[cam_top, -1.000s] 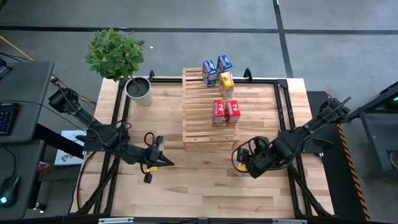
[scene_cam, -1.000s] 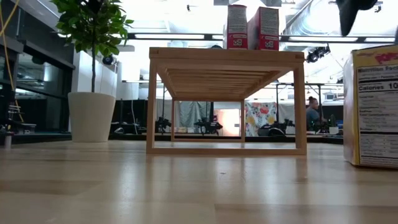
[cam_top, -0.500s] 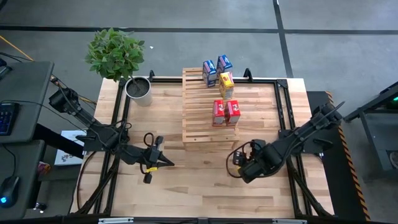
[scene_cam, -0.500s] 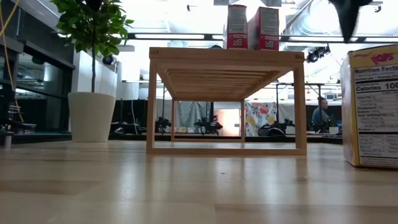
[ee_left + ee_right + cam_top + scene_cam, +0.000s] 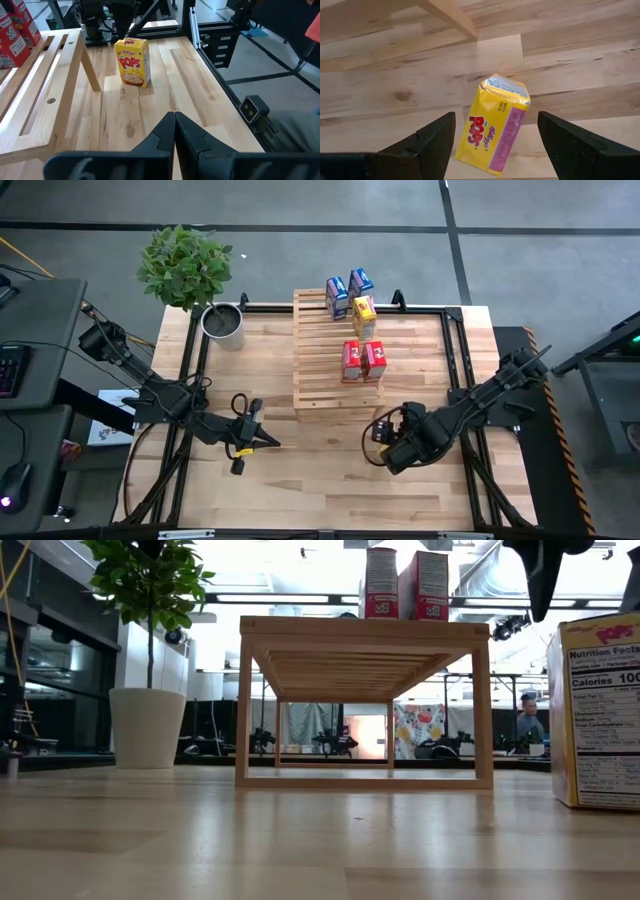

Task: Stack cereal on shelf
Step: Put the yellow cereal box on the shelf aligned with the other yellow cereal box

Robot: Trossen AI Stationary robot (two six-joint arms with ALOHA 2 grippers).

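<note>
Directly below the right end effector (image 5: 495, 137), hanging wide open and empty, the yellow cereal box (image 5: 492, 125) is standing on the surface, likely light, stiff but crushable, best pinched across its narrow sides.

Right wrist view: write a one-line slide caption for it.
Open right gripper poised above a yellow Pops cereal box standing on the plank tabletop, near a leg of the shelf.

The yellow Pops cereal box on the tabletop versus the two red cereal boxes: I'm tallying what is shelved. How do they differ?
The yellow Pops cereal box stands on the plank tabletop beside the pale slatted wooden shelf; the two red cereal boxes stand on top of the shelf. The yellow box stands alone beneath the open right gripper; the red boxes stand side by side as a pair. All are upright small cardboard boxes.
</note>
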